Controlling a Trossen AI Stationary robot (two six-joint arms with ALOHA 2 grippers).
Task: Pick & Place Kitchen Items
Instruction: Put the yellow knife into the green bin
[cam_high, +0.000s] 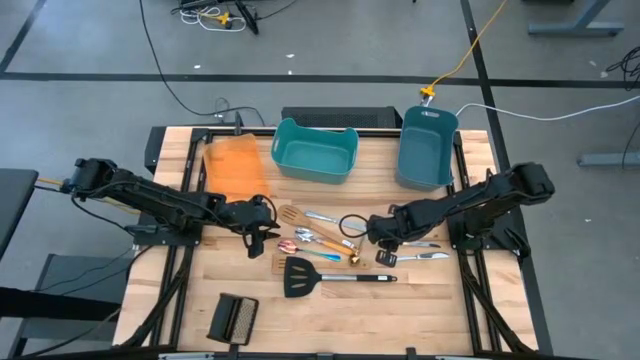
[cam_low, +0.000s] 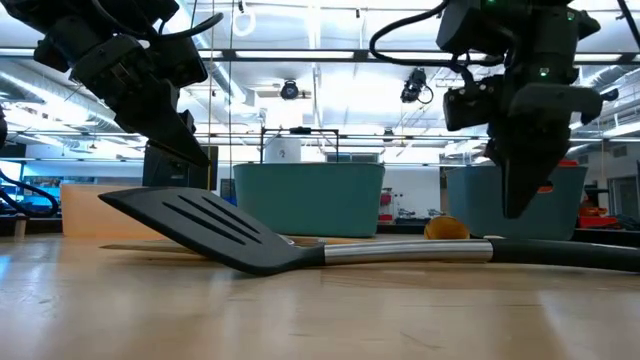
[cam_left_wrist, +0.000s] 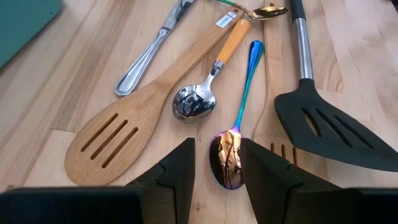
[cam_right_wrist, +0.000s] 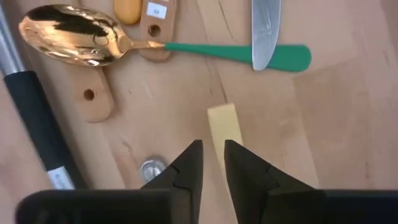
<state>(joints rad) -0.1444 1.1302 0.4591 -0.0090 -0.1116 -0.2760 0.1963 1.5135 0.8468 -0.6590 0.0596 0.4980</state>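
The kitchen items lie flat in a cluster at the table's middle: a black slotted spatula (cam_high: 320, 277), a wooden slotted spatula (cam_left_wrist: 124, 134), a silver knife (cam_left_wrist: 146, 53), an orange-handled spoon (cam_left_wrist: 194, 102), and a gold spoon (cam_right_wrist: 68, 28) with a green handle. My left gripper (cam_left_wrist: 216, 143) hangs open above the cluster's left side, its fingers either side of an iridescent spoon's bowl (cam_left_wrist: 225, 163) and clear of it. My right gripper (cam_right_wrist: 213, 146) hangs at the cluster's right, pointing down with a narrow gap, over a pale yellow handle (cam_right_wrist: 224, 124) that lies on the wood.
Two teal bins (cam_high: 315, 150) (cam_high: 427, 148) and an orange object (cam_high: 235, 168) stand along the far edge. A black ribbed block (cam_high: 233, 318) lies near the front left. Another knife (cam_high: 425, 256) lies right of my right gripper. Bare wood runs along the near edge.
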